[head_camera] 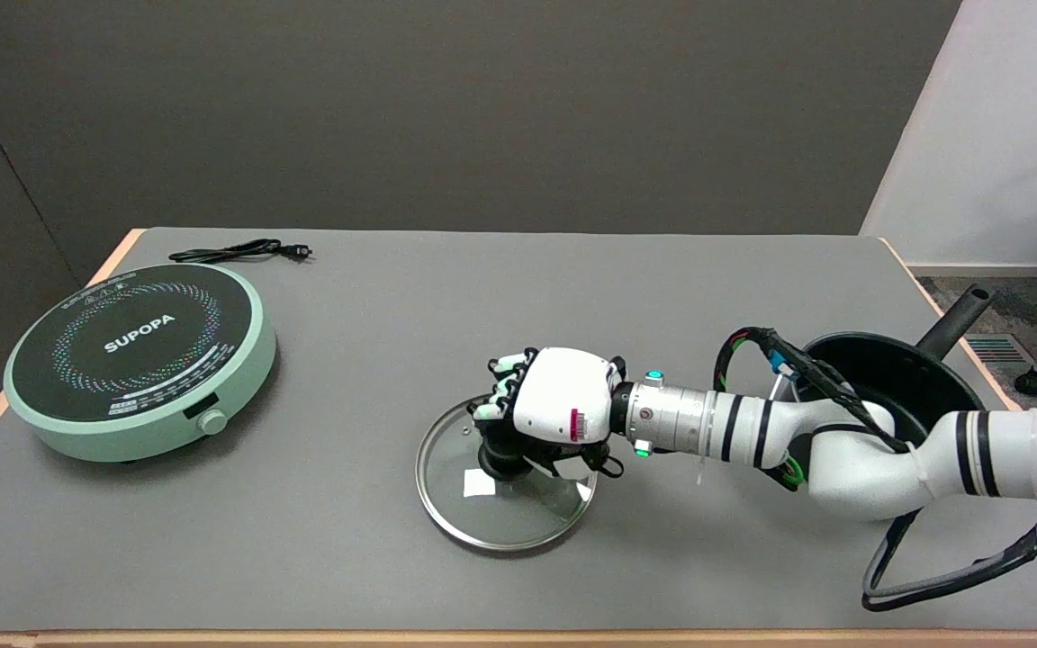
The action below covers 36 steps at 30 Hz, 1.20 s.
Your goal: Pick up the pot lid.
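The glass pot lid (505, 513), steel-rimmed and with a black knob (500, 461), lies flat on the grey table in the head view, near the centre. My right hand (547, 409) hangs over the lid's far half, coming in from the right. Its fingers (496, 396) curl down around the knob and the thumb side is tucked beneath the palm, so the hand grips the knob. The contact itself is partly hidden by the palm. A small white label shows through the glass.
A black pot (897, 378) with a long handle stands at the right, behind my forearm. A green induction cooker (140, 360) sits at the far left, its black cord (239, 251) behind it. The table's front edge runs close below the lid.
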Each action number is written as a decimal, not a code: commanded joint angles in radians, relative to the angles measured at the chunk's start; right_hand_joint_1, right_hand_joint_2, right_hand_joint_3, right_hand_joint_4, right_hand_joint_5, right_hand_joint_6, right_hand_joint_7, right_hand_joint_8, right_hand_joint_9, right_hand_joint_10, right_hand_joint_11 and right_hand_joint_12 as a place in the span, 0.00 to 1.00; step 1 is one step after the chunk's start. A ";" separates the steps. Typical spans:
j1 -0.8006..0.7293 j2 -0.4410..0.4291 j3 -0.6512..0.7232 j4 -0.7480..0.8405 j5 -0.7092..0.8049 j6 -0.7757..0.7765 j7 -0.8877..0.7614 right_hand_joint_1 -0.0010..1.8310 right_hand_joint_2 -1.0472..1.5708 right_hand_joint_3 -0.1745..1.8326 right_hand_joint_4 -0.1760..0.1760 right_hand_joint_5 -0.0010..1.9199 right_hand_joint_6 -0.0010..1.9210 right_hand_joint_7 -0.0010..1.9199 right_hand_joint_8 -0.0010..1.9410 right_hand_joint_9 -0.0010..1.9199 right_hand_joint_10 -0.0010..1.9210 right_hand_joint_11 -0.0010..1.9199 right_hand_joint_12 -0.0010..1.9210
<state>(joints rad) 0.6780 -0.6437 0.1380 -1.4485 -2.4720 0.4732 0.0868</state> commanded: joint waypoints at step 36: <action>0.010 0.067 0.006 -0.032 0.000 -0.018 -0.020 0.48 0.58 0.62 0.98 0.17 0.08 0.25 0.10 0.31 0.19 0.20 0.31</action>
<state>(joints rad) 0.6826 -0.6316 0.1361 -1.4470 -2.4719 0.4866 0.0817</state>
